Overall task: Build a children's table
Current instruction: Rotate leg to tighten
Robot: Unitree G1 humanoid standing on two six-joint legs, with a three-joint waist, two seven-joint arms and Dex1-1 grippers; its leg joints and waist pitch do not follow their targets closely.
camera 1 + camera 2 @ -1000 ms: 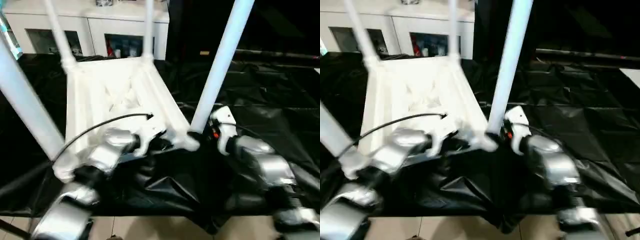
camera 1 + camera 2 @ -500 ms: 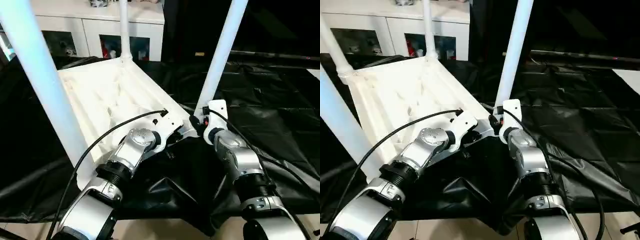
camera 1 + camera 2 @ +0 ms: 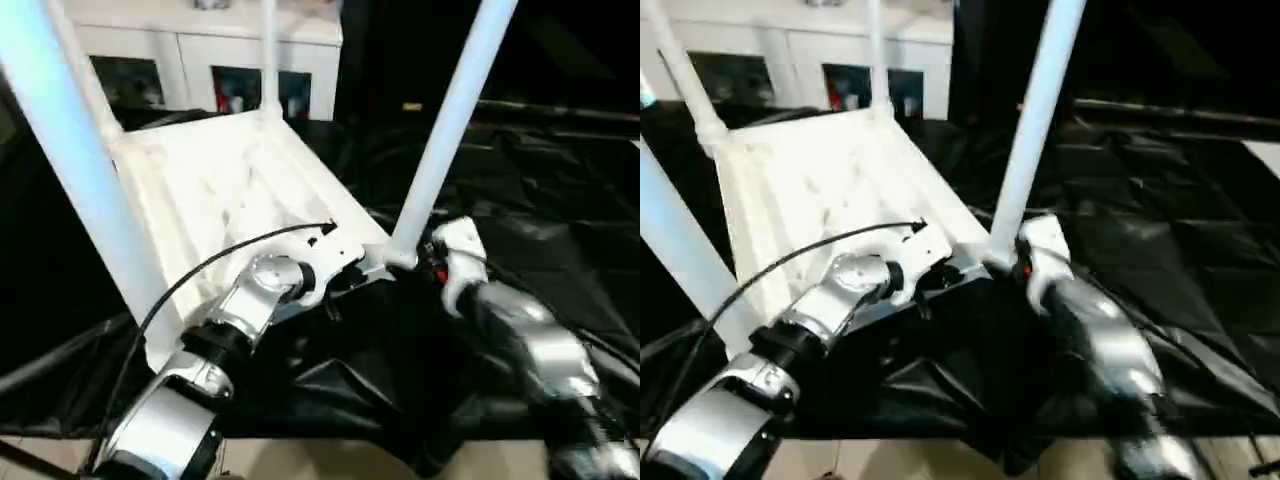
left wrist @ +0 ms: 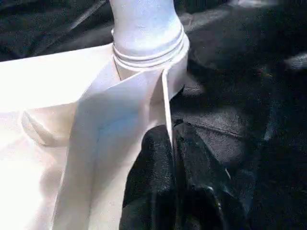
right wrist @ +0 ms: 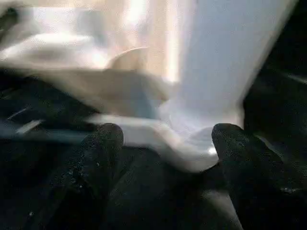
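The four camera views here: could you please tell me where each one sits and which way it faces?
Left eye and right eye: on the head, looking forward and down at the upturned tabletop on black sheeting, over both silver forearms.
Left wrist: along the left hand, pinching the tabletop's rim below a leg in its socket.
Right wrist: along the right hand, open around that corner.
Shared: that near right corner.

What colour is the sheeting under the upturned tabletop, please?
Black: the sheeting is glossy and wrinkled, clearest in the left eye view.
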